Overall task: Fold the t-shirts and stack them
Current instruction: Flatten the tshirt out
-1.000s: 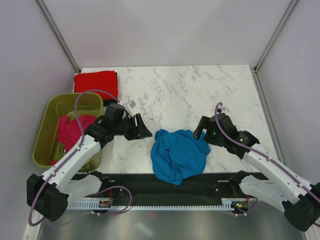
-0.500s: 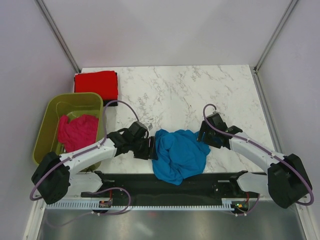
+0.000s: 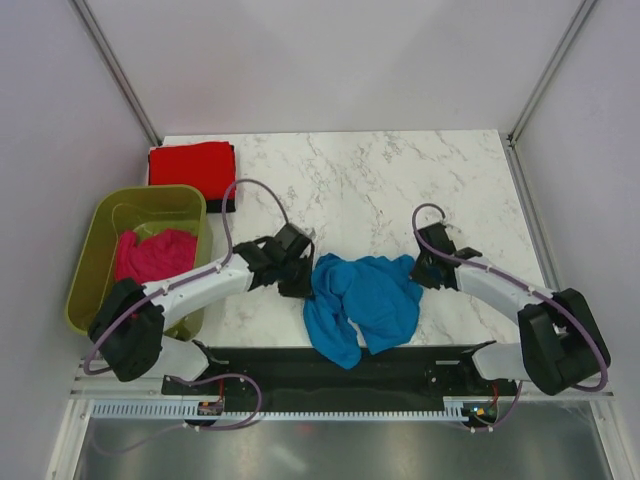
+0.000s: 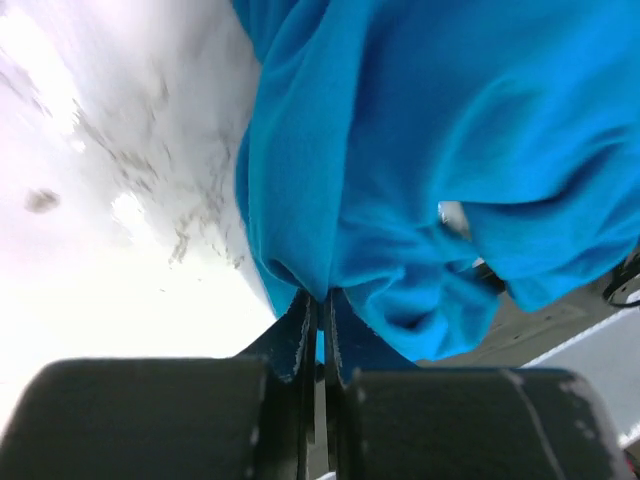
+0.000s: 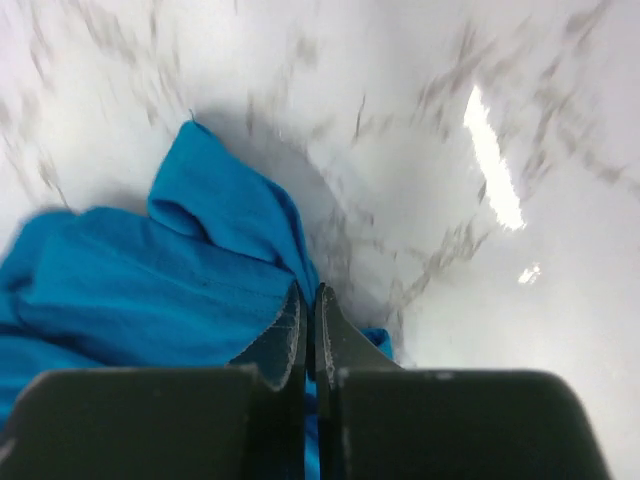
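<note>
A bright blue t-shirt (image 3: pixel 362 302) lies crumpled at the table's near edge, part of it hanging over the front. My left gripper (image 3: pixel 305 281) is shut on its left edge, with blue cloth (image 4: pixel 400 170) pinched between the jaws (image 4: pixel 320 300). My right gripper (image 3: pixel 420 270) is shut on the shirt's right corner, blue fabric (image 5: pixel 160 280) bunched at its fingertips (image 5: pixel 308 292). A folded red t-shirt (image 3: pixel 192 166) lies at the back left. The magenta-pink t-shirt (image 3: pixel 153 259) sits crumpled in the olive tub (image 3: pixel 112 220).
The olive-green tub stands at the left edge beside my left arm. The marble table (image 3: pixel 380 180) stretches behind the blue shirt. Grey walls and metal posts (image 3: pixel 120 75) enclose the workspace. A black rail (image 3: pixel 300 370) runs along the near edge.
Both grippers moved in onto the blue shirt and closed on its left and right edges. The shirt still lies much where it was.
</note>
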Robot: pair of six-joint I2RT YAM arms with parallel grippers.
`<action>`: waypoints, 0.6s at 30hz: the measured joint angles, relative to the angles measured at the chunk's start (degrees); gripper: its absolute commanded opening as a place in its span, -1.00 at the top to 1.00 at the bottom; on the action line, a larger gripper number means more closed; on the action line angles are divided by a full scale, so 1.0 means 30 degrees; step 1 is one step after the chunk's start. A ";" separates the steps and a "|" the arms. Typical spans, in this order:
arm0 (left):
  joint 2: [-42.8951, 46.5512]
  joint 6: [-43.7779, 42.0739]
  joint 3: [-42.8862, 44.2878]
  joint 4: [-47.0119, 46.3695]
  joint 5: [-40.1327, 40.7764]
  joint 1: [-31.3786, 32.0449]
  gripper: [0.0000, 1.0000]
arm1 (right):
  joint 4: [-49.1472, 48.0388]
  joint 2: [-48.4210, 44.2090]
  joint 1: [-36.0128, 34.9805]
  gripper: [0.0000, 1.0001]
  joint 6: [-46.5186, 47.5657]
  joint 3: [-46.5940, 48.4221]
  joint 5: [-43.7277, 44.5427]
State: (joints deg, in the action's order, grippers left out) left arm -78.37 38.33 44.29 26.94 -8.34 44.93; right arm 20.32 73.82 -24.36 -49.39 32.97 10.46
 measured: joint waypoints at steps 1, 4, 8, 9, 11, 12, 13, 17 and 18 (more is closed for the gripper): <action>-0.0277 -0.0270 0.1188 0.0940 0.0415 -0.0066 0.96 | 0.0437 0.0379 0.0474 1.00 0.0015 0.0641 0.0109; -0.1246 -0.1115 0.5406 0.3315 0.2208 -0.0153 0.96 | 0.2674 0.0976 0.1450 1.00 0.0561 0.3643 0.1224; -0.1239 -0.2040 0.9734 0.5209 0.4517 -0.0219 0.96 | 0.5166 0.0197 0.1698 1.00 0.1596 0.8779 0.3796; -0.0954 -0.2237 1.0316 0.5646 0.4903 -0.0240 0.96 | 0.5523 -0.0393 0.1770 1.00 0.1872 0.9763 0.4379; -0.0211 -0.2514 1.0958 0.6615 0.5457 -0.0270 0.96 | 0.6149 -0.1982 0.2069 1.00 0.2280 1.1023 0.5340; 0.0117 -0.2608 1.1220 0.7213 0.5690 -0.0270 0.96 | 0.6557 -0.2878 0.2237 1.00 0.2419 1.1453 0.5727; 0.0328 -0.2659 1.1489 0.7723 0.5807 -0.0270 0.96 | 0.7082 -0.3672 0.2361 1.00 0.2514 1.1861 0.6062; 0.0925 -0.2747 1.2968 0.9726 0.6229 -0.0270 0.96 | 0.8867 -0.5785 0.2441 1.00 0.2550 1.3325 0.6302; 0.1064 -0.2754 1.3369 1.0134 0.6258 -0.0270 0.96 | 0.9224 -0.6215 0.2433 1.00 0.2543 1.3610 0.6273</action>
State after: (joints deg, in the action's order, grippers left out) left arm -75.18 30.06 84.40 57.34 10.44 44.12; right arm 47.99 55.18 -17.06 -41.76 73.80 29.28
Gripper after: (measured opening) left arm 0.036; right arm 0.018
